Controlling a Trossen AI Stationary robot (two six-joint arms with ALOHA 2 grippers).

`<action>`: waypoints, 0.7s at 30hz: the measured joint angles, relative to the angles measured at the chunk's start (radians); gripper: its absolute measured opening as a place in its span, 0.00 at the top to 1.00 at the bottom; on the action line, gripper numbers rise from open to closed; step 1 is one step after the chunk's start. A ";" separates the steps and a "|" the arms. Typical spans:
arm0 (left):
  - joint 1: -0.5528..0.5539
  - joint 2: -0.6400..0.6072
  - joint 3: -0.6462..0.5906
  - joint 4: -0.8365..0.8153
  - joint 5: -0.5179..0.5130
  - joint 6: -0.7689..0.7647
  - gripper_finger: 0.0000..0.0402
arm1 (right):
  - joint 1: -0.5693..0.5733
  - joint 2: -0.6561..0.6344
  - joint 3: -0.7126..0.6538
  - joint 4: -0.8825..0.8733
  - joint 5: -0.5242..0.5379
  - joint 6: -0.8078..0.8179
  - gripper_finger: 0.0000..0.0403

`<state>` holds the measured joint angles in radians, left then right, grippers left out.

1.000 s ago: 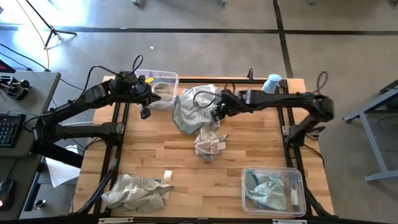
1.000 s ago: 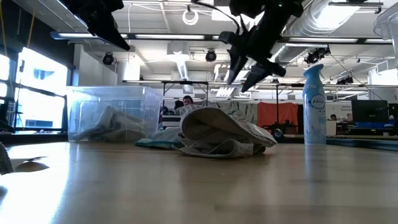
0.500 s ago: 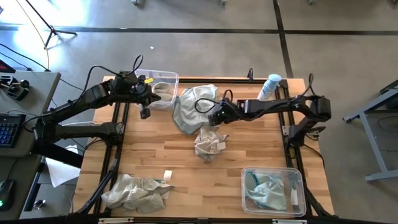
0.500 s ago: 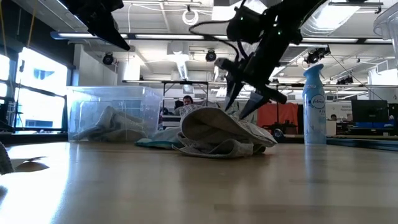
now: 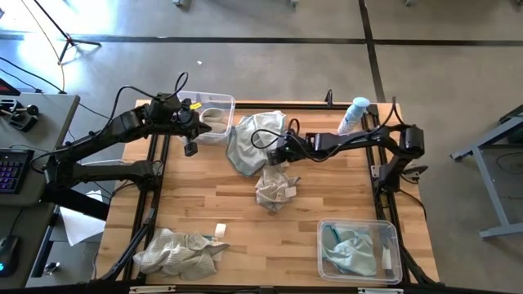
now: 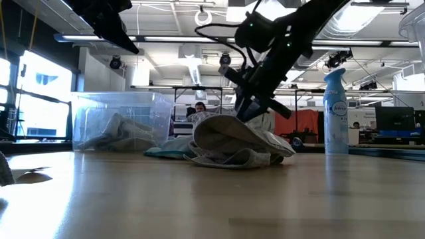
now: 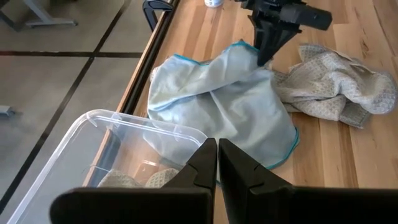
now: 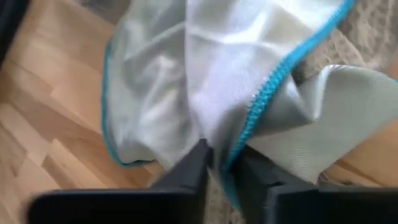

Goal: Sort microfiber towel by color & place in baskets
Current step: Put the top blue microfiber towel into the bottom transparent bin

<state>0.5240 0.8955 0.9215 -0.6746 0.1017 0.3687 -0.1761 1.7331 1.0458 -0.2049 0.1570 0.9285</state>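
Observation:
A pale teal-blue microfiber towel [image 5: 249, 139] lies crumpled on the table's far middle, with my right gripper [image 5: 275, 157] shut on its right part. A beige-grey towel [image 5: 276, 189] lies just nearer, touching it. Another beige towel [image 5: 180, 250] rests at the near left. A clear basket [image 5: 216, 101] at the far left holds a beige towel. A second basket [image 5: 391, 231] at the near right holds a teal one. My left gripper [image 7: 216, 167] hovers shut above the far-left basket's rim. My right gripper pinches a raised fold of the teal towel beside its blue-stitched edge [image 8: 249, 118] between its two fingers [image 8: 194, 167]. It comes from above, slanting down from the table's right. The rest of the towel lies slack on the table.
A white spray bottle with a blue cap [image 5: 355, 113] stands at the far right, beside my right arm. Bare wood lies in the table's near middle. Black frame rails run along both sides of the table.
My right gripper has gone down and toward the table's left onto the teal towel and has shut on a fold of it. The towel has stayed on the table.

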 joint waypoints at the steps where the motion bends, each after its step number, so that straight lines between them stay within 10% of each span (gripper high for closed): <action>1: 0.000 0.000 0.000 0.000 0.000 0.000 0.99 | 0.000 -0.007 0.000 0.004 0.000 -0.014 0.94; 11: 0.000 0.000 0.000 0.000 0.000 -0.001 0.99 | 0.000 -0.225 0.062 -0.023 0.028 -0.173 0.98; 21: -0.002 0.000 0.000 0.042 -0.003 -0.023 0.99 | -0.002 -0.321 0.400 -0.205 0.031 -0.466 1.00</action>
<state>0.5224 0.8959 0.9215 -0.6331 0.0986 0.3453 -0.1777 1.4124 1.4455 -0.4102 0.1875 0.4627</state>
